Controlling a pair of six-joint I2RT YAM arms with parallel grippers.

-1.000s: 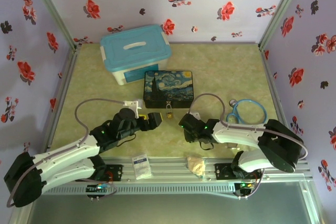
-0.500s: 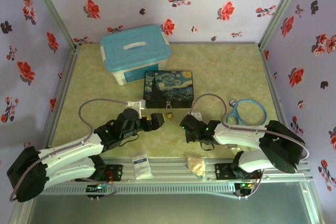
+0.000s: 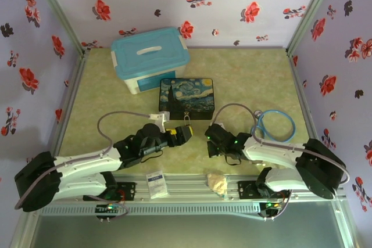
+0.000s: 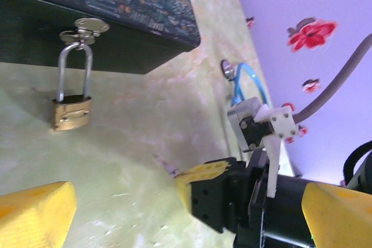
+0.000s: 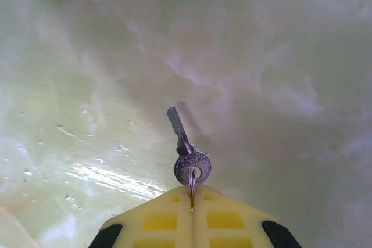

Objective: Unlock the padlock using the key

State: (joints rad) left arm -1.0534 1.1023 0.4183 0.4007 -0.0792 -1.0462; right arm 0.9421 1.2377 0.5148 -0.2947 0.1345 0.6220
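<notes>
The small brass padlock [image 4: 71,112] hangs by its silver shackle from the clasp on the front of the dark-blue painted box [image 3: 186,98], its body resting on the table. My left gripper [image 3: 183,134] is open just in front of the padlock [image 3: 187,122], and its yellow fingers [image 4: 35,216] stand wide apart. My right gripper [image 5: 192,194] is shut on the ring of the key [image 5: 187,146], whose blade points forward just above the table. It shows low in the left wrist view, with the right gripper [image 4: 200,179] to the right of the padlock.
A light-blue lidded bin [image 3: 150,57] stands behind the box. A blue tube loop [image 3: 273,125] lies behind my right arm. A white packet [image 3: 156,183] and a crumpled scrap [image 3: 217,182] sit on the front rail. Flowered walls close in three sides.
My left arm has reached forward and right, bringing its open gripper up to the padlock. My right gripper has closed on the key's ring and shifted slightly right.
</notes>
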